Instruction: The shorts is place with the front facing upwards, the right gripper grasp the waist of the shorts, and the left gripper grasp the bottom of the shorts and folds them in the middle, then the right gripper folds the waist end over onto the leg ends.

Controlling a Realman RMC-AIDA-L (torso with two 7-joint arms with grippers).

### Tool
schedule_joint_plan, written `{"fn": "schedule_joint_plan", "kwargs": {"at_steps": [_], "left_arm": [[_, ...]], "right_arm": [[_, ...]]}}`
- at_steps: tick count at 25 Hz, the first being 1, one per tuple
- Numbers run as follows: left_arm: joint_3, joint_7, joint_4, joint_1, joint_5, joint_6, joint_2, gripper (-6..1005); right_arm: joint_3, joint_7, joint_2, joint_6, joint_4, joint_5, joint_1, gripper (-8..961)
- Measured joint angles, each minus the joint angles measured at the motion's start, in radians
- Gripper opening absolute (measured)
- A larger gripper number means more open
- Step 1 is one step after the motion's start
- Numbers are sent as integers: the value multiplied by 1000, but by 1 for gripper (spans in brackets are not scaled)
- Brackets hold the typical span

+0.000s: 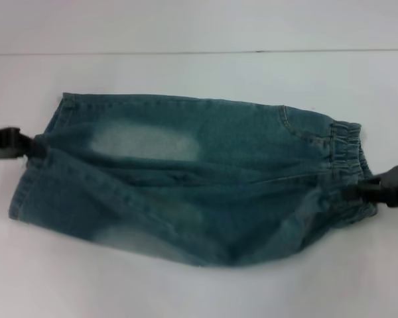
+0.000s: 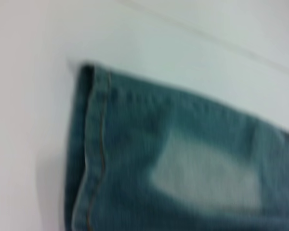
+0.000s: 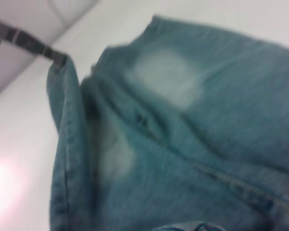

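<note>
In the head view the left pincer (image 1: 33, 146) reaches in from the left edge of the white tabletop (image 1: 199, 291) and is closed on the bottom of the shorts (image 1: 40, 156), pinching the hemmed denim at the outer corner of the near leg, so that the cloth puckers into its tips. From that grip the shorts (image 1: 199, 179) spread across the middle of the tabletop, lying lengthwise with the leg ends (image 1: 26, 192) toward the left and the gathered elastic waistband (image 1: 348, 149) toward the right. One pale faded patch (image 1: 146, 142) shows on the far leg and another (image 1: 129, 238) on the near leg, with a deep fold running between them. The near part of the denim looks lifted and slack, sagging toward the front edge. At the right the right pincer (image 1: 365, 191) is clamped on the waist just below the gathers, its black body extending out of view to the right. The left wrist view shows a stitched hem edge (image 2: 94, 154) and a faded patch (image 2: 207, 180) against the white surface; the right wrist view looks along the bunched denim (image 3: 192, 144) to the other arm's pincer (image 3: 58, 57) gripping the far hem
</note>
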Motion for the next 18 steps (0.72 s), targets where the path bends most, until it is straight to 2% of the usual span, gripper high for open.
{"fn": "schedule_joint_plan", "kwargs": {"at_steps": [2, 6, 8, 18], "left_arm": [[-15, 6, 0, 1, -17, -33, 2, 36], [-20, 13, -4, 3, -33, -102, 1, 37], [-15, 32, -10, 3, -62, -154, -7, 36], [-5, 97, -24, 4, -155, -282, -19, 37]], "right_arm": [[12, 11, 0, 33, 14, 29, -9, 30], [45, 31, 20, 96, 45, 53, -11, 30], [57, 28, 31, 128, 58, 79, -11, 30], [65, 12, 52, 265, 84, 172, -12, 30]]}}
